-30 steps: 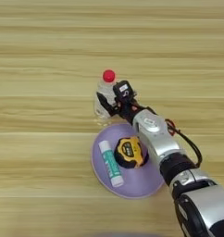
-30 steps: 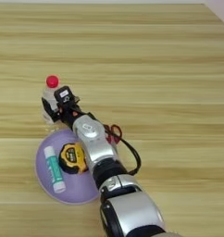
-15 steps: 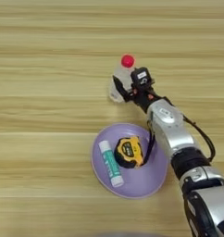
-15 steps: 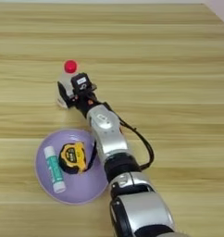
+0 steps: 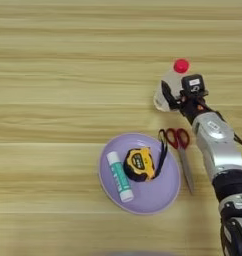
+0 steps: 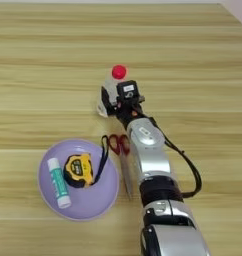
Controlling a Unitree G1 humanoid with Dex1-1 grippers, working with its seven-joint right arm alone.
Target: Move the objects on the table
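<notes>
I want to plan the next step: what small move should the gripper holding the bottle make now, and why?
Probably keep moving right, then lower and release: the right gripper is closed on the clear bottle, well past the lilac plate and scissors, over bare table.

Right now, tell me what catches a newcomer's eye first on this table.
The silver right arm, its gripper clamped on a clear bottle with a red cap, right of centre. Near it, a lilac plate holds a yellow tape measure and a glue stick; red-handled scissors lie beside it.

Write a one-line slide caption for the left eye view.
Right gripper holds the red-capped clear bottle past a lilac plate carrying glue stick and tape measure; scissors alongside.
</notes>
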